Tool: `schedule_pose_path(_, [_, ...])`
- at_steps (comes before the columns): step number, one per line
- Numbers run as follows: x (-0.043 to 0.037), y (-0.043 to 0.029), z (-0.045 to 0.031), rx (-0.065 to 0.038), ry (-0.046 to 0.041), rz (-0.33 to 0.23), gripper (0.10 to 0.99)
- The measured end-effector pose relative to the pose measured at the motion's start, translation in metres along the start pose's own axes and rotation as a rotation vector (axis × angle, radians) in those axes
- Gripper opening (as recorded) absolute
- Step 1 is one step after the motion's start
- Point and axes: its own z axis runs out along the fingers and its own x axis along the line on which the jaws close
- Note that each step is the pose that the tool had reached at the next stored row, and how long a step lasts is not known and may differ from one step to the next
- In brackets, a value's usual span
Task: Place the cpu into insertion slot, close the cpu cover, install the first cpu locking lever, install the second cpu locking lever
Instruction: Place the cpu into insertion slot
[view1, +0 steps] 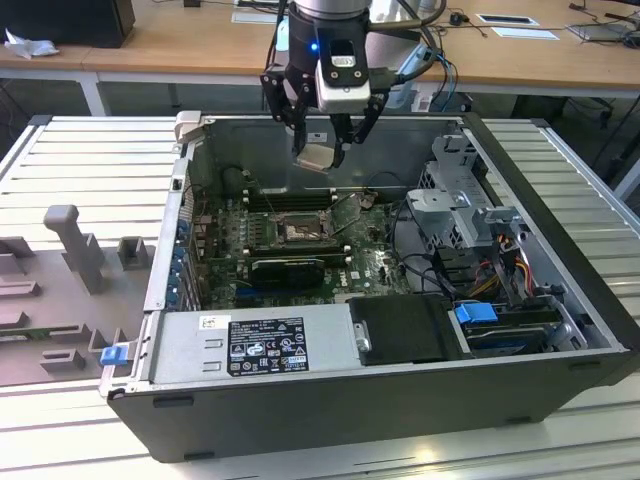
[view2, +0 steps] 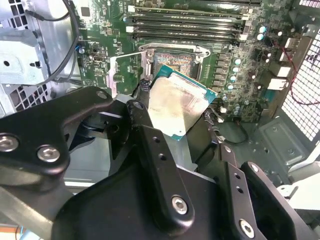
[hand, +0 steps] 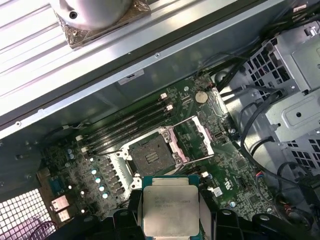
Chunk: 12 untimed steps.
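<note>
End effector (view1: 320, 152) | clamps cpu (hand: 170, 206) | tilted, above insertion slot (hand: 150, 156)

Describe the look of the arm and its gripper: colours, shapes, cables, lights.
The gripper is black, with jointed link fingers pinned by silver screws. Above it sits a pale grey box with a dark window, and a small blue light glows on the black wrist. The arm is silver-grey; thin cables run beside it.
</note>
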Motion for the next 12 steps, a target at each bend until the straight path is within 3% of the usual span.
schedule_pose_path(12, [0.0000,-0.0001,0.0008,-0.001,-0.0047,0.053,0.541])
